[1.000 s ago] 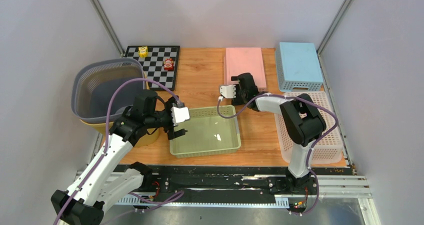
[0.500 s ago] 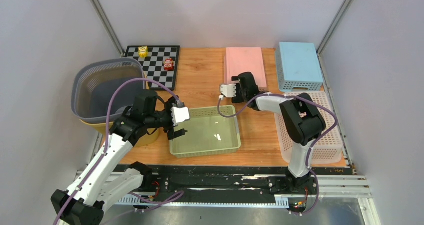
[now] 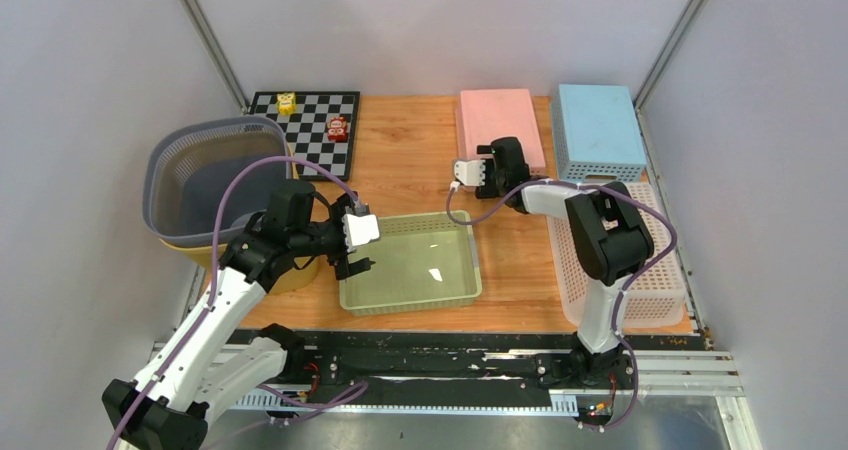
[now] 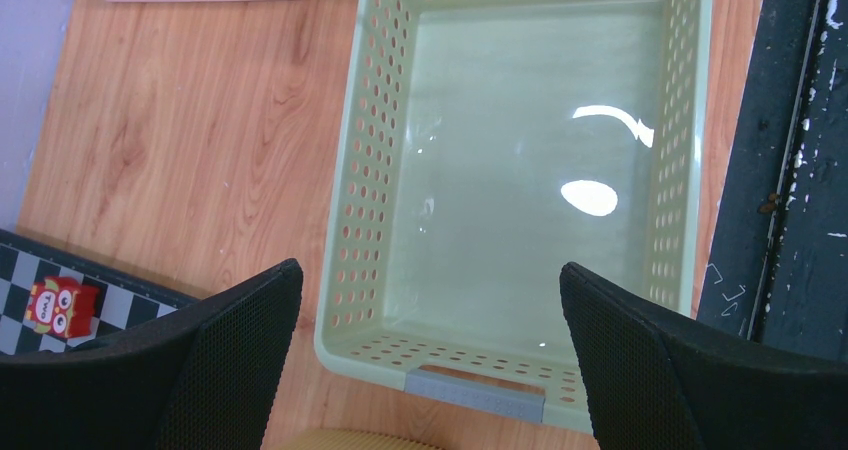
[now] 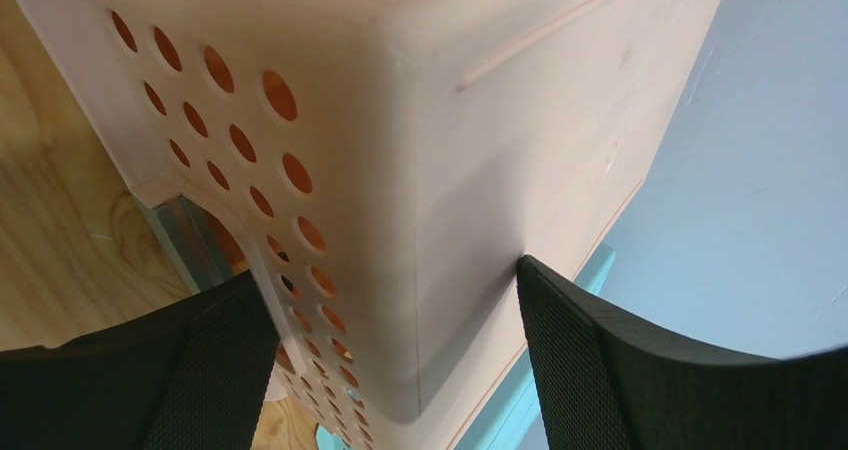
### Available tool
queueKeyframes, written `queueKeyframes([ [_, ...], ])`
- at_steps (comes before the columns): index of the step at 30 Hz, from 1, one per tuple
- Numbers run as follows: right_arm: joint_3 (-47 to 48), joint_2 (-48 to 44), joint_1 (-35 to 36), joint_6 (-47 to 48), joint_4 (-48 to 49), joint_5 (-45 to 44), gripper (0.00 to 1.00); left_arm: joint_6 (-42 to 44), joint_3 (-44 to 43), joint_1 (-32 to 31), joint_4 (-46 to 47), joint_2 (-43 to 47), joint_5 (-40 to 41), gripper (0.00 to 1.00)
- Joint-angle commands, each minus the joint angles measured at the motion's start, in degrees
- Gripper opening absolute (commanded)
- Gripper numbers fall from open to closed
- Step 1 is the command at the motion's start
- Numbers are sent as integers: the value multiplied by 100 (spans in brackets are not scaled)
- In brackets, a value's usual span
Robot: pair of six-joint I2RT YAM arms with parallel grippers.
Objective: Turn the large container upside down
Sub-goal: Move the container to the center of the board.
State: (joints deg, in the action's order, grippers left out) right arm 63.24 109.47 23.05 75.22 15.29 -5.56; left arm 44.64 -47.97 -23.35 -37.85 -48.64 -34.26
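Sitting base-up at the table's far middle, just beside the blue basket (image 3: 598, 118), the pink basket (image 3: 500, 115), judged the container in play, had one corner clamped by the right gripper (image 5: 390, 280). A clean flip would need a firm hold while rolling the wrist. The left gripper (image 4: 430, 270) hung released over the green basket (image 4: 365, 170).
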Motion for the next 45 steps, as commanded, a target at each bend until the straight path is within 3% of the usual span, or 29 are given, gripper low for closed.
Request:
queueKeyframes([
  [1,74,182,-218,19,-342,133,83,80,20,50,-61,-38,-53,100],
  [45,452,441,-274,-945,-476,-463,83,124,15,50,-117,-8,-81,100],
])
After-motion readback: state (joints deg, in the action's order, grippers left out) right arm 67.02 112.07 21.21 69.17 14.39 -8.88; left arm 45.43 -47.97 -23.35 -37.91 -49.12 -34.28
